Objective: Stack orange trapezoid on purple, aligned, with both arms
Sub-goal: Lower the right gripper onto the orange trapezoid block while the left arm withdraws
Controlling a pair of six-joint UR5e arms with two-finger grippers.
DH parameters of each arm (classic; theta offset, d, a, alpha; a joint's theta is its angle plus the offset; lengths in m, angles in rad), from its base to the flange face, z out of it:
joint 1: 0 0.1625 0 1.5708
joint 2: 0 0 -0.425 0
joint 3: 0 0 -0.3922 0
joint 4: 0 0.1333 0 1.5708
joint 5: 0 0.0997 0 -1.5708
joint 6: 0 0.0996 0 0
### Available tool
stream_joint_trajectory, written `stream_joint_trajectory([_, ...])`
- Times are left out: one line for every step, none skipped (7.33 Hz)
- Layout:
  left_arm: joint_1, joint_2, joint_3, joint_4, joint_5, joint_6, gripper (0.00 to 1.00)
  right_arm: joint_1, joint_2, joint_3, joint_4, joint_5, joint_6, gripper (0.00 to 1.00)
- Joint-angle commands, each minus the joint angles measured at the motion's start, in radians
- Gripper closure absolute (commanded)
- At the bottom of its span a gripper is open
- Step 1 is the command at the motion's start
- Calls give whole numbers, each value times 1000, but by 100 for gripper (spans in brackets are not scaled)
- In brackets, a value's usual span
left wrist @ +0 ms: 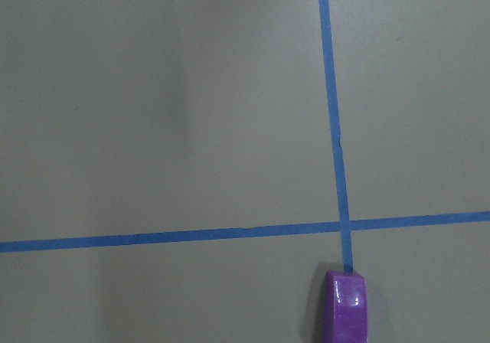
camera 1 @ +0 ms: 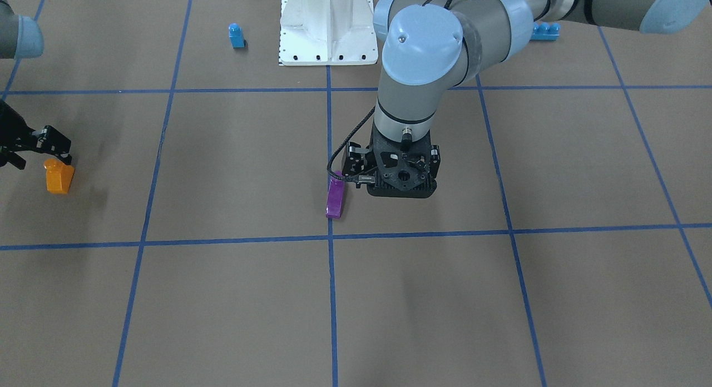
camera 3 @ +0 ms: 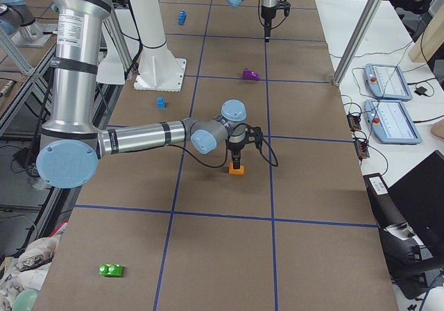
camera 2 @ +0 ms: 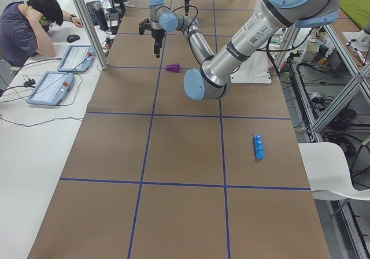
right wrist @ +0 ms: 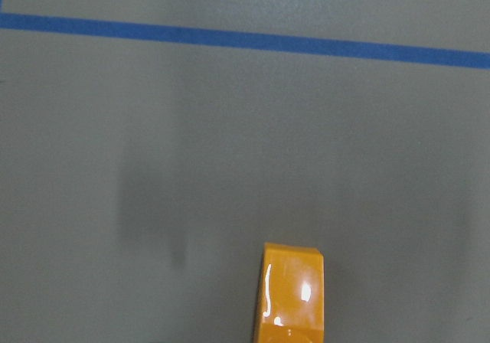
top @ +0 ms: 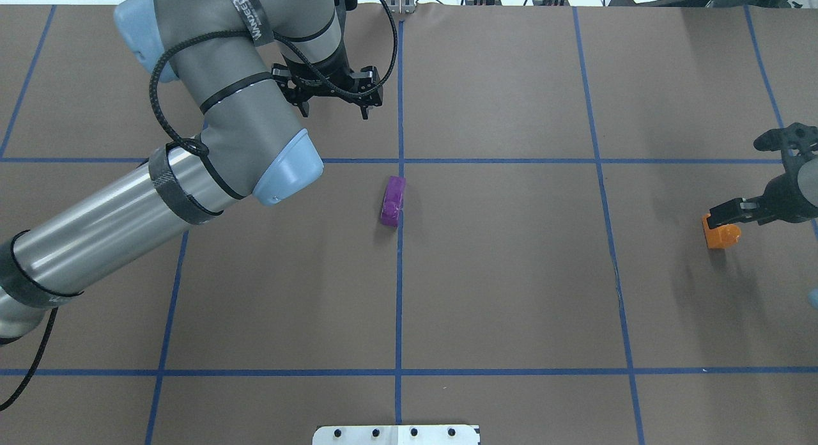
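The orange trapezoid [camera 1: 58, 177] stands near the table's end on my right; it also shows in the overhead view [top: 721, 233] and low in the right wrist view [right wrist: 291, 293]. My right gripper [top: 751, 176] is open just above it, one finger [top: 725, 211] over the block, holding nothing. The purple block [top: 392, 201] lies on the centre tape line and shows in the front view [camera 1: 336, 198] and at the bottom of the left wrist view [left wrist: 346, 308]. My left gripper [top: 333, 106] hangs open and empty above the table, past the purple block.
A small blue single-stud block [camera 1: 236, 35] and a long blue brick [camera 1: 544, 31] lie near the white robot base [camera 1: 328, 25]. A green block [camera 3: 111, 270] lies at the table's right end. An operator [camera 2: 29, 28] sits by tablets beyond the far edge.
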Motion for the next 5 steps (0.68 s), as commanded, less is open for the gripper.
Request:
stream_joint_trajectory([0,2,0,0,-1,0,0,-29,47,-117,94,-4,2,0])
stream_joint_trajectory([0,9,-2,-3,-1,0,0,-29,49,-122,94,-4,0,1])
stream_joint_trajectory([0,17,-2,-6,-4,0,0,-26,46,-119,94,0,0,1])
stream_joint_trajectory([0,17,-2,-8,-2,0,1,-26,38,-119,94,3,0,1])
stream_joint_trajectory([0,17,0,-8,-2,0,0,-22,30,-112,94,9,0,4])
